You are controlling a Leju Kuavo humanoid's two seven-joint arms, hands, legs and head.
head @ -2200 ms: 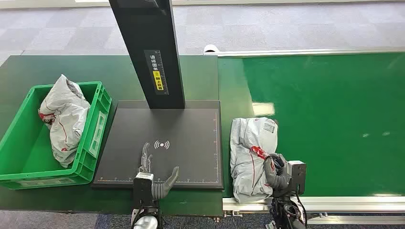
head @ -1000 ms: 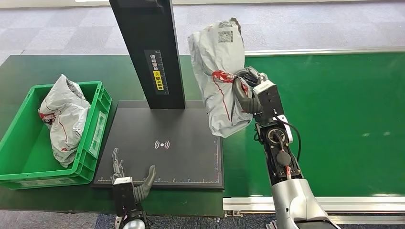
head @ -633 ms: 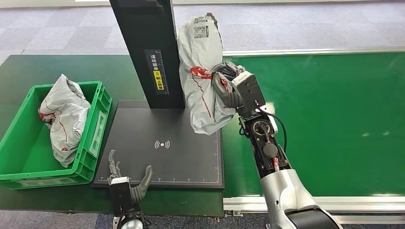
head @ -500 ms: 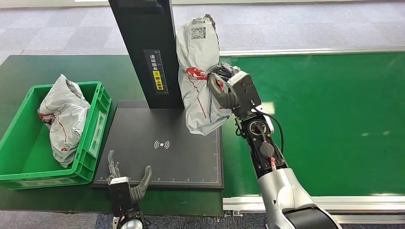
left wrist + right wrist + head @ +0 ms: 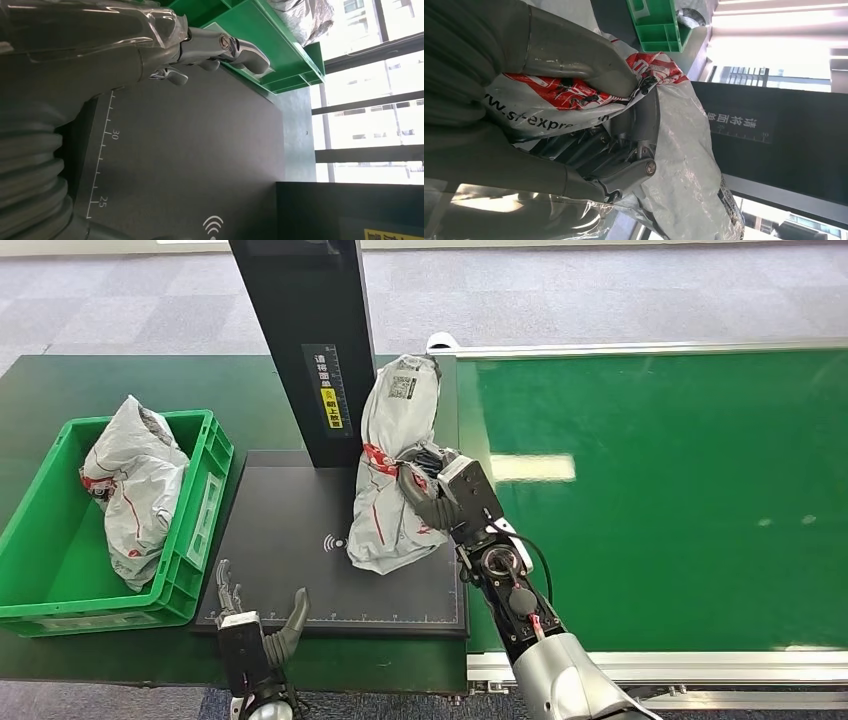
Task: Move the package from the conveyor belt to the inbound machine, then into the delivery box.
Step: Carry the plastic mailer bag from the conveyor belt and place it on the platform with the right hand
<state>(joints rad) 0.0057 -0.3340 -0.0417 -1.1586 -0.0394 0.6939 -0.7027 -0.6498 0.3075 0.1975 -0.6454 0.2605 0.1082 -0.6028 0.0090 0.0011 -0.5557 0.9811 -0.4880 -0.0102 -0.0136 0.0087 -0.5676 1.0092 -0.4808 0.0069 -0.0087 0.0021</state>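
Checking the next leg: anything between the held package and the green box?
Nothing visible. The right hand holds the package over the scanner plate; bare plate lies toward the green box, which holds another bag.

machine column: top cut off | package: label unreadable

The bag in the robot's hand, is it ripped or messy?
No rip shows. The grey package is crumpled where the right hand grips it, hanging upright over the black scanner plate. Nothing spilled.
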